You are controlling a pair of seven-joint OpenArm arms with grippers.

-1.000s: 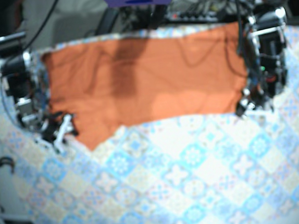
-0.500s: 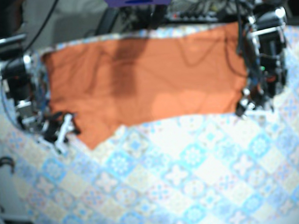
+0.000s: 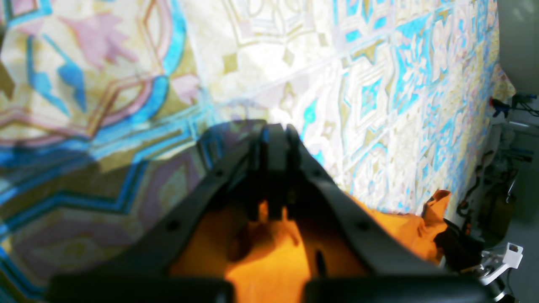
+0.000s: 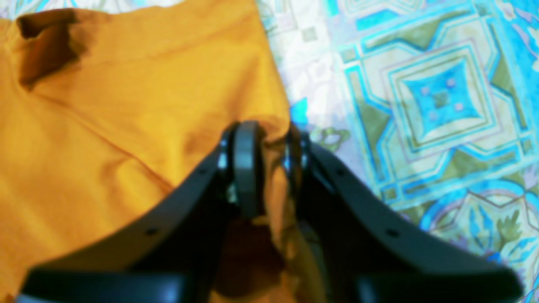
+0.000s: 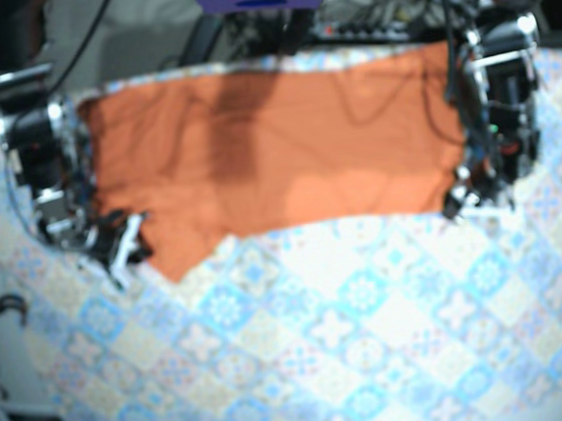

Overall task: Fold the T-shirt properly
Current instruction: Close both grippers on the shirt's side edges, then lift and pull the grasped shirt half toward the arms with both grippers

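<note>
Now right gripper (image 5: 123, 247) on T-shirt (image 5: 278, 153), inward

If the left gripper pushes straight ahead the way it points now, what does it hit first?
Likely the patterned tablecloth just beyond the left gripper, which pinches the T-shirt; depth is unclear.

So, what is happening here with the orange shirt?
A two-armed robot is working on an orange T-shirt that lies spread out on a patterned tablecloth. The left gripper is shut on the cloth at one near corner. The right gripper pinches the shirt's edge at the opposite side. Both grips are low at the table, and the shirt is not yet lifted.
</note>
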